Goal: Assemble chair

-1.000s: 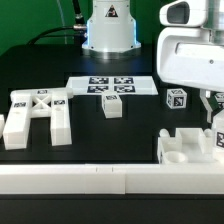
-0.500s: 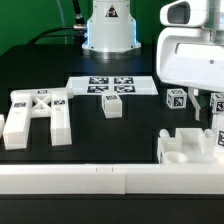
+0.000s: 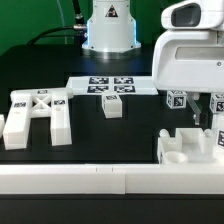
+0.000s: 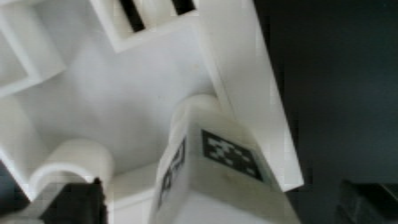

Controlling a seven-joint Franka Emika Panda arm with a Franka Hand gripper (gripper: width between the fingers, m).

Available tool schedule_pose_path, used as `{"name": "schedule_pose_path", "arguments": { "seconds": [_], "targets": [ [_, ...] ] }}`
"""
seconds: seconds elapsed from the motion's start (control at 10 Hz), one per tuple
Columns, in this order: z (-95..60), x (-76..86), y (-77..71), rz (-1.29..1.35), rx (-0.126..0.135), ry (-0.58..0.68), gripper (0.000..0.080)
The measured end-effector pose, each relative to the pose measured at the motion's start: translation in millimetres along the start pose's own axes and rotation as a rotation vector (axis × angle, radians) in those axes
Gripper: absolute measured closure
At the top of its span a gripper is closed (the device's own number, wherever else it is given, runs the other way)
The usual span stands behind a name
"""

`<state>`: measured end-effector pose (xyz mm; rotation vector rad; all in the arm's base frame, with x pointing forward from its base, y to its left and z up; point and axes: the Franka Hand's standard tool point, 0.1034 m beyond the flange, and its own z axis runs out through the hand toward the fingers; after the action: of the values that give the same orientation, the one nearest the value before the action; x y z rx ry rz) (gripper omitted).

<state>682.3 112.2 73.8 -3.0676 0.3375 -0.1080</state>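
Frankly, the chair is barely begun: every part I can see lies loose on the desk [image 3: 140,125], except one leg set into the seat block. The seat block [image 3: 185,150] sits right below the fingers [image 3: 199,112], and a tagged leg [image 4: 222,155] stands between them in that block, so I judge this to be the first joint being attempted. Just beside the fingers is a tagged cube [image 3: 177,98]. Well apart from them lie a short peg [image 3: 112,106] and, farther off, the H-shaped piece [image 3: 35,112], with the marker board [image 3: 112,86] beyond the peg. All of these have yet to be fitted.

The fingers are open and do not pinch the leg. The wrist view is blurred and shows only dark tips either side of it. The exterior view cuts the leg off at the frame edge, and the arm's housing covers much of the fingers.
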Motion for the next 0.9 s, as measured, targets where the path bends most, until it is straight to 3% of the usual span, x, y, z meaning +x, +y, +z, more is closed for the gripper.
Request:
{"name": "schedule_pose_path", "arguments": {
  "seconds": [0.5, 0.9],
  "targets": [
    [-0.2, 2.0, 4.8, -0.448, -0.019, -0.001, 0.0151],
    [1.2, 3.4, 7.2, -0.599, -0.034, 0.007, 0.0151]
  ]
}}
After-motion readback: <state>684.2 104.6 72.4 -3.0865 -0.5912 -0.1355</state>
